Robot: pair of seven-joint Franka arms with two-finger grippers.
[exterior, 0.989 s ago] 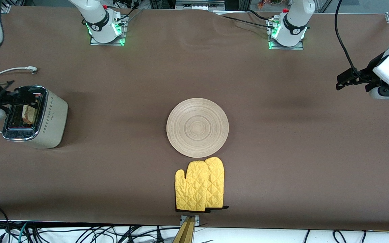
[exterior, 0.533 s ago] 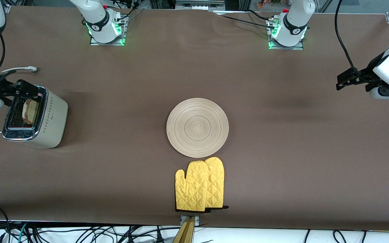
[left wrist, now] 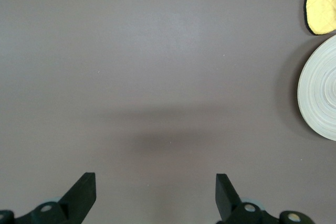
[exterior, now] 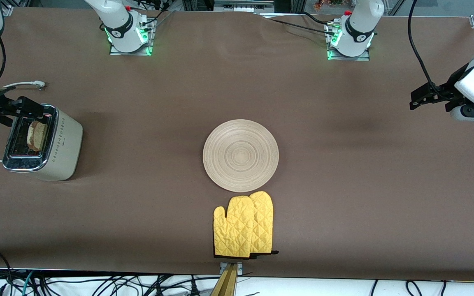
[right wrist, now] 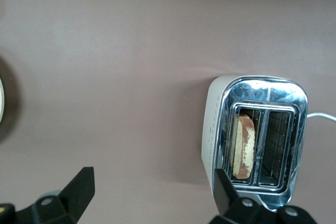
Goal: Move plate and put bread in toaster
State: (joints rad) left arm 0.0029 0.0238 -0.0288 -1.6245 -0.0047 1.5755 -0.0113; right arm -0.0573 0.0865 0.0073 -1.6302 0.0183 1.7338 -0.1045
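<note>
While bread [exterior: 36, 135] stands in the toaster [exterior: 41, 142], both grippers hang open, empty.
Probably soft, crumbly: pinch its crust edges.

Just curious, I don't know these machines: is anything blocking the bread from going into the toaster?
Nothing visible does. The bread already stands in one slot of the toaster, and the right end effector is open, holding nothing.

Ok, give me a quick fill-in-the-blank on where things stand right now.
1. The bread stands in one slot of the ____.
2. The plate holds ____.
3. The yellow mitts lie ____ to the front camera than the plate.
4. Both tools, right tool and left tool, are ____.

Missing: toaster; nothing; nearer; open
</note>
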